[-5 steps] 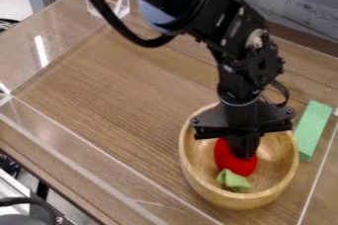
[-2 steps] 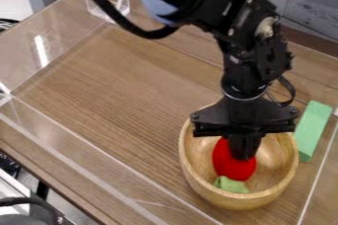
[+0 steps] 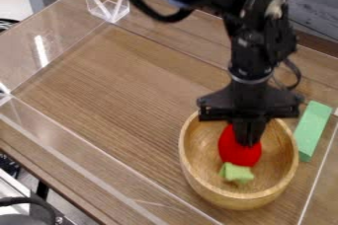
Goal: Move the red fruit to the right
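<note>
clamped on the red fruit (image 3: 240, 148) with the gripper (image 3: 246, 138), fruit hanging just inside the wooden bowl (image 3: 199, 160), leafy cap down. best lifted clear of the rim before heading right. green block (image 3: 313, 128) lying just beside the bowl, clear wall close behind: little landing room.

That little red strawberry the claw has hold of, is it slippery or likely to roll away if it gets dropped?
The red fruit looks matte, so it is probably not slippery in the shut gripper. Its rounded body would probably roll a little if released, though the leafy green cap might stop it. It gives under the squeeze, so it seems fairly soft. The wooden bowl beneath would likely catch it.
</note>
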You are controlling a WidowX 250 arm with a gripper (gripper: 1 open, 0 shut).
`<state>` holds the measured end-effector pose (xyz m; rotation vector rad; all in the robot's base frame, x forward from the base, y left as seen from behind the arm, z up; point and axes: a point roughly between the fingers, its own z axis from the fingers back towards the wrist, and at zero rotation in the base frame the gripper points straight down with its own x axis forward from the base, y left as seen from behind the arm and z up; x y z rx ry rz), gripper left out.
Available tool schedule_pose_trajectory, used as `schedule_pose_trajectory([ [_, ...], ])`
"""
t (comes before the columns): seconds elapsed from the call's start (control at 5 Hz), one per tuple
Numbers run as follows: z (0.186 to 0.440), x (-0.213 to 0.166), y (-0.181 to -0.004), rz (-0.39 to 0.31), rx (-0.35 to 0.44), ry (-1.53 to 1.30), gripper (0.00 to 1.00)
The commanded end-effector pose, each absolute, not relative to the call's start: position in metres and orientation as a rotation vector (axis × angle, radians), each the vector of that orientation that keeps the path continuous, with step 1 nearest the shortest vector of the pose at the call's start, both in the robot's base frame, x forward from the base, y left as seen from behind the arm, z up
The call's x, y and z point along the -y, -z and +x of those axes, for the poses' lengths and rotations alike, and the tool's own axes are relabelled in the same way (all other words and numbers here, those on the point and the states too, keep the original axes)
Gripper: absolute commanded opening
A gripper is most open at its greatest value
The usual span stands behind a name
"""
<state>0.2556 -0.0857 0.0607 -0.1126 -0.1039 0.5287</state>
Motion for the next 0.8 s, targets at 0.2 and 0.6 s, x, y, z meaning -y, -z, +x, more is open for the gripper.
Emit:
schedule_pose_trajectory([
  [0.2,0.271,0.080,-0.072,-0.138,0.140,-0.515,0.00],
  [0.6,0.258,0.088,-0.068,-0.135,0.131,-0.513,0.00],
])
